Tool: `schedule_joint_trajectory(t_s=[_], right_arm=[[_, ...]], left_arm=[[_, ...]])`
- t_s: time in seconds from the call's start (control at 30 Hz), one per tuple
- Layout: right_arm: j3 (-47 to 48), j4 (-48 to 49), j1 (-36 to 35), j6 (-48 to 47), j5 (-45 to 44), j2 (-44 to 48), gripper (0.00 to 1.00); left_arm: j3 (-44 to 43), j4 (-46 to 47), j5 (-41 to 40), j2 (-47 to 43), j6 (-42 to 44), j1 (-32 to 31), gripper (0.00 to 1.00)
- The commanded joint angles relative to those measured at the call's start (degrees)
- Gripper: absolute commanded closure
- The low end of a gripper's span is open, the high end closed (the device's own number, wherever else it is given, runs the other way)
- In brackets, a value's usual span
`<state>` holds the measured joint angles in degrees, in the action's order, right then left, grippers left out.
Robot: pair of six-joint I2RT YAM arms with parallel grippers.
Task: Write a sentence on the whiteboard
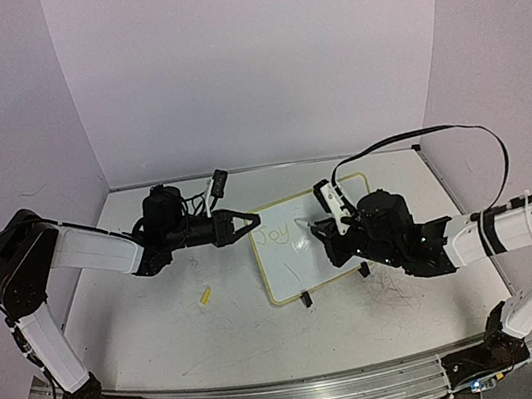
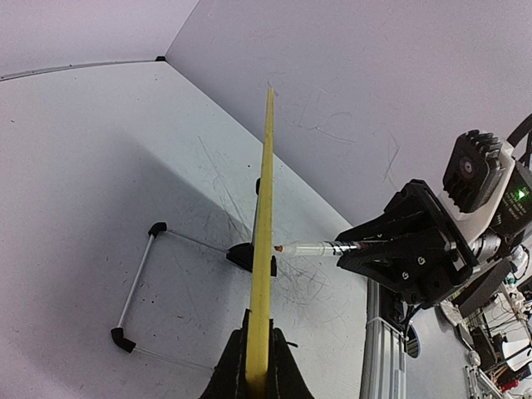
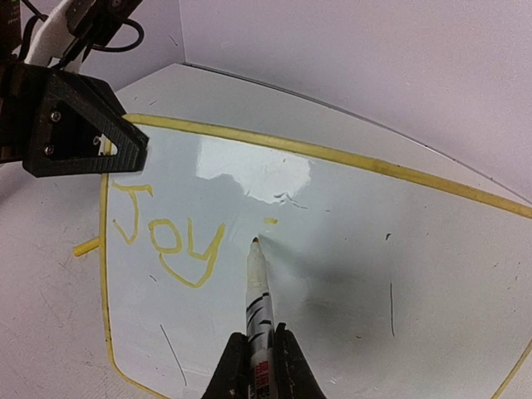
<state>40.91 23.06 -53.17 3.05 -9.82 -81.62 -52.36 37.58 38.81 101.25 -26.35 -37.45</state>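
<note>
The whiteboard (image 1: 292,268) stands tilted on black clip feet at mid-table. My left gripper (image 1: 249,220) is shut on its left rim; the left wrist view shows the yellow rim (image 2: 264,208) edge-on between those fingers (image 2: 258,324). The sentence (image 3: 166,237) reads "Joy" in yellow, with a short yellow dash (image 3: 270,220) to its right. My right gripper (image 3: 259,334) is shut on a white pen (image 3: 256,287) with black stripes. The pen's tip sits at the board face just below the dash. In the top view the right gripper (image 1: 327,235) is over the board's middle.
A small yellow pen cap (image 1: 204,295) lies on the table left of the board. A wire stand with black corner pieces (image 2: 137,283) rests behind the board. The scratched tabletop is walled in by pale panels; an aluminium rail (image 1: 277,395) runs along the near edge.
</note>
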Motion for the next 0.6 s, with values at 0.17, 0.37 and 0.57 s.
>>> schedule_joint_trajectory(t_s=[0.17, 0.37, 0.57], right_arm=[[1.1, 2.3, -0.1, 0.4, -1.7, -0.5, 1.0], [1.5, 1.9, 0.0, 0.7, -2.6, -1.2, 1.0], [1.5, 1.0, -0.1, 0.7, -3.1, -1.6, 1.0]], left_arm=[[0.0, -2.3, -3.8, -1.1, 3.3, 0.4, 1.0], [0.1, -2.5, -3.8, -1.2, 3.4, 0.4, 1.0], [0.0, -2.6, -3.7, -1.1, 3.5, 0.4, 1.0]])
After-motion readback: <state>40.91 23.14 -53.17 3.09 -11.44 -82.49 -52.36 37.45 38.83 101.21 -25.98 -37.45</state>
